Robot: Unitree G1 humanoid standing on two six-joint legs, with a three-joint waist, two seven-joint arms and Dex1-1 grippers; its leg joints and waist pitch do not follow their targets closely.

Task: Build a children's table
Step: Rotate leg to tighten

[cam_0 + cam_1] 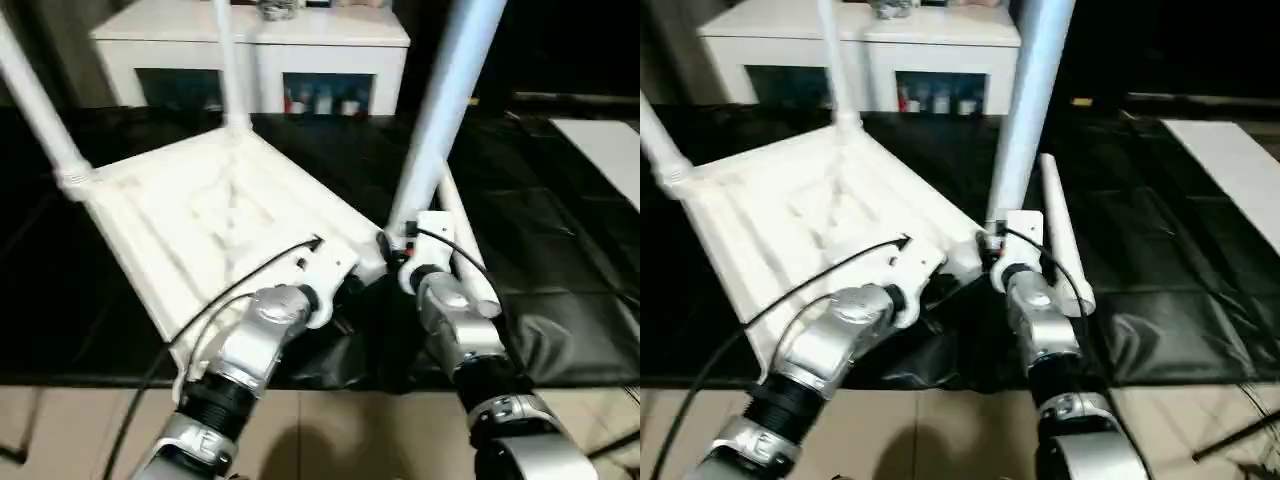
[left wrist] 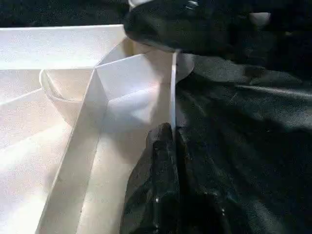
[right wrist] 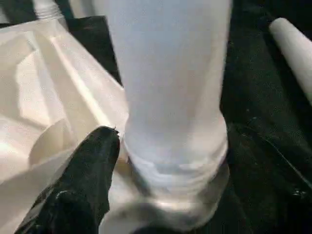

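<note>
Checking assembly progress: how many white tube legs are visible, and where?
4. Three long tapered white tube legs stand in corner sockets of the upturned white plastic tabletop: far left, far corner, near right. The fourth lies loose on the black mat.

Probably a home room: white cabinet [image 1: 255, 45] with glass-fronted shelves, tiled floor [image 1: 60, 430].

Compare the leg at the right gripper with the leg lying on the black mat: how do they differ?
The leg at the right gripper stands upright, its base in the tabletop's near corner socket; the loose leg lies flat on the mat, in no socket. The upright one has the gripper at its base; the loose one lies beside the right forearm, unheld. Both are white tapered tubes.
</note>
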